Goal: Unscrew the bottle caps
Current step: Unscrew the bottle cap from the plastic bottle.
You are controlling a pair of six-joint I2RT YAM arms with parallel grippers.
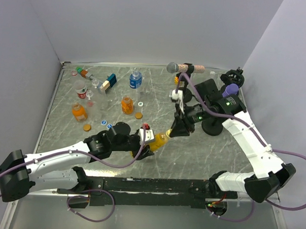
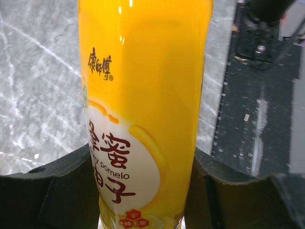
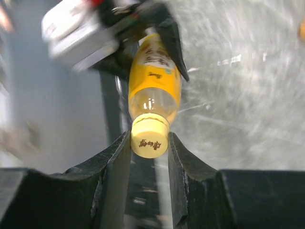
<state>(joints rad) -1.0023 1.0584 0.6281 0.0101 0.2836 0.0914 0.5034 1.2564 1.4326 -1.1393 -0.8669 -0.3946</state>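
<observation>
My left gripper [image 1: 147, 143] is shut on the taller yellow bottle [image 1: 159, 140] and holds it tilted above the table; in the left wrist view the bottle [image 2: 143, 95] fills the gap between the fingers [image 2: 62, 191]. My right gripper [image 1: 174, 131] is shut on that bottle's yellow cap [image 3: 149, 138], with both fingertips [image 3: 119, 152] pressed on its sides. The bottle's body [image 3: 155, 71] runs away from the right wrist camera. Two squat orange bottles [image 1: 79, 111] [image 1: 127, 105] and a clear bottle with a blue label [image 1: 135, 80] stand on the table. Loose caps [image 1: 138, 115] [image 1: 86, 127] lie near them.
A clear bottle with a red label [image 1: 82, 93], toy blocks [image 1: 108, 82] and clear empty bottles lie at the back left. A microphone [image 1: 181, 68] lies at the back, and a black stand with a purple piece [image 1: 229, 90] is at the right. Grey walls enclose the table [image 1: 202, 147].
</observation>
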